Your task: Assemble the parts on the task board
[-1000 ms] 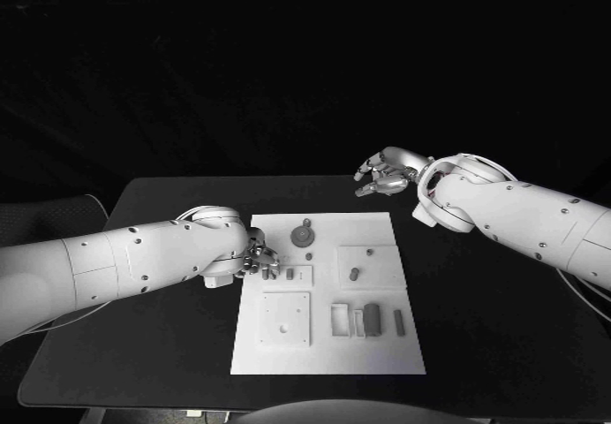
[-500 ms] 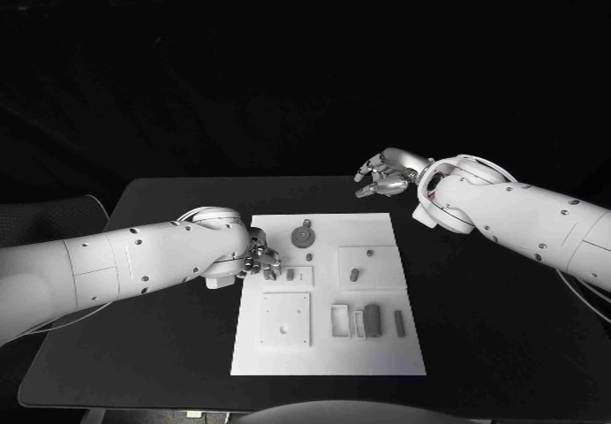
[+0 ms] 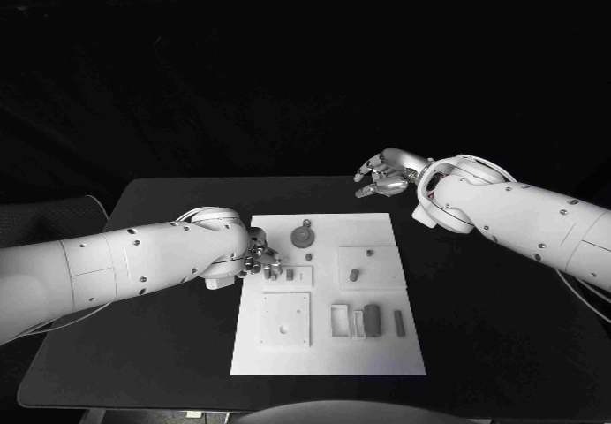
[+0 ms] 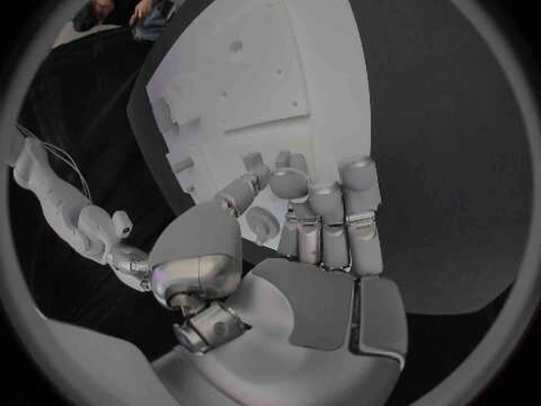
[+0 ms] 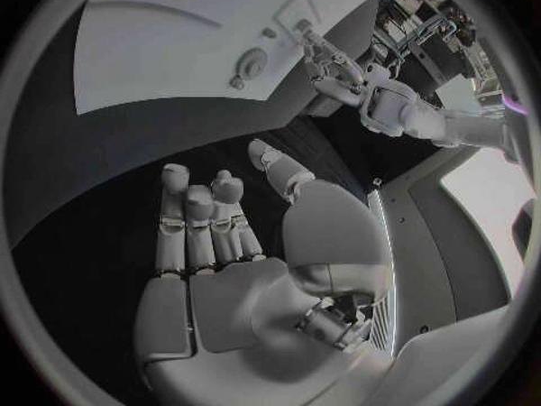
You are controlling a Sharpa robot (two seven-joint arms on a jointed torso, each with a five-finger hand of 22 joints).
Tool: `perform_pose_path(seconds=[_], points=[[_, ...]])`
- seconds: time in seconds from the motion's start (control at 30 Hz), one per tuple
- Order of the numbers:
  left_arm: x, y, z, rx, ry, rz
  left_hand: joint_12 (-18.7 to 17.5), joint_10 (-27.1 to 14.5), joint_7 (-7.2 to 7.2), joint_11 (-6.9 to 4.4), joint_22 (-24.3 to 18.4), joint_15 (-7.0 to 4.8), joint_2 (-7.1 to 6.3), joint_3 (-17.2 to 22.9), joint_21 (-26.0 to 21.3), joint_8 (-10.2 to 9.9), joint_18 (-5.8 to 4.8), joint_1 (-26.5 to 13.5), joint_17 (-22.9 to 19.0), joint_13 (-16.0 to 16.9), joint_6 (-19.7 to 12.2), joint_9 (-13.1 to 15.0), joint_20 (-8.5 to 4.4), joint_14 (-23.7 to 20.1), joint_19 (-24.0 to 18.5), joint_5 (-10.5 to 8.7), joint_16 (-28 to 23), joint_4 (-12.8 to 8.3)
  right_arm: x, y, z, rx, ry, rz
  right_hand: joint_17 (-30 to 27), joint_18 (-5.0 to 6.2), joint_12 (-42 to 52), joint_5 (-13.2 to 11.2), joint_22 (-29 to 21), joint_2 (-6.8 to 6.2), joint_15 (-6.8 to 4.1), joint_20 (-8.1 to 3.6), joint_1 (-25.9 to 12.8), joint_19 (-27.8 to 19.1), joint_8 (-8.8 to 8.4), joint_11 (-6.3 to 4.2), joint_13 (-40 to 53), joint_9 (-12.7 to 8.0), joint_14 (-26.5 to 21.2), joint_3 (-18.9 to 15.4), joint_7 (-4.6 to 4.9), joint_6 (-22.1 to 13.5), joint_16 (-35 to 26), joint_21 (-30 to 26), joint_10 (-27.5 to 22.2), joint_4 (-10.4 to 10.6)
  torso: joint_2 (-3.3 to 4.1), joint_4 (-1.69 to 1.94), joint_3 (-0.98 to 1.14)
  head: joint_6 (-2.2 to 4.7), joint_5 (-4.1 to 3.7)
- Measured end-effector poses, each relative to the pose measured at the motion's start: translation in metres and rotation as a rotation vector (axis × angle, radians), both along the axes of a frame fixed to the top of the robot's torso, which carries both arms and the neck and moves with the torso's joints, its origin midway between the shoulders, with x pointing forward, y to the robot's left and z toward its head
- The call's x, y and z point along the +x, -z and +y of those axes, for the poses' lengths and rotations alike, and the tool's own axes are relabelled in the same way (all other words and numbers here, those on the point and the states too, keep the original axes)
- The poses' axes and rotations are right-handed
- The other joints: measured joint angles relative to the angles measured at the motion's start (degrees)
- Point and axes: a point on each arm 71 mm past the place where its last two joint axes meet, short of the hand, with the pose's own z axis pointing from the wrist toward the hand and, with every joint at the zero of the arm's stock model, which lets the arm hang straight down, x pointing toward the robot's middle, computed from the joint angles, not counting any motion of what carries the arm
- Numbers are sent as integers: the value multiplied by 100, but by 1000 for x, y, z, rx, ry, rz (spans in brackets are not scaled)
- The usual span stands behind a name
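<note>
While the left hand (image 3: 259, 260) hovers at the left edge of the flat white rectangular task board (image 3: 382, 358), its silver fingers (image 4: 338, 216) curl together over a small grey piece (image 4: 266, 223) in the wrist view, and I cannot tell whether they grip it or merely touch it. To do this step well, I judge the hand should settle squarely over that piece near the board's left edge and close gently, keeping it upright. Beyond the board's far right corner, the right hand (image 3: 386, 177) hangs above the black table (image 3: 166, 199), fingers loosely apart and holding nothing. On the board sit a round grey disc (image 3: 302, 236) toward the far edge, a raised square plate (image 3: 285, 319) nearer the robot, and upright grey bars (image 3: 373, 320) beside it. Those neighbouring pieces crowd the left hand, and its own fingers hide the contact.
</note>
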Motion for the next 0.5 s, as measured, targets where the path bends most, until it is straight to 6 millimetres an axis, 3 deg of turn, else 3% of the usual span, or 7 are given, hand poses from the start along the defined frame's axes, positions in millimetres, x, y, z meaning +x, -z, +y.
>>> perform_pose_path(seconds=[0.43,0.5], points=[[4,-6,10,-1,-21,-25,-3,17,-17,-17,-1,-22,0,0,0,0,37,0,0,-1,17,4,1,16,1,0,0,0,0,3,-1,-1,4,5,0,-6,0,0,0,0,5,0,0,0,0,0,0,0,-3,0,-6,6,0,0,2,0,0,0,-5,25,-3],[8,-13,13,-8,-33,-50,-146,17,-17,-17,-1,-37,-44,47,-112,-74,39,44,-56,-46,17,-23,18,-69,-89,0,-136,-47,0,3,-2,-2,5,6,0,-8,0,0,0,0,5,0,0,0,0,0,0,0,-4,0,-6,6,0,0,2,0,-1,1,-6,38,-9]])
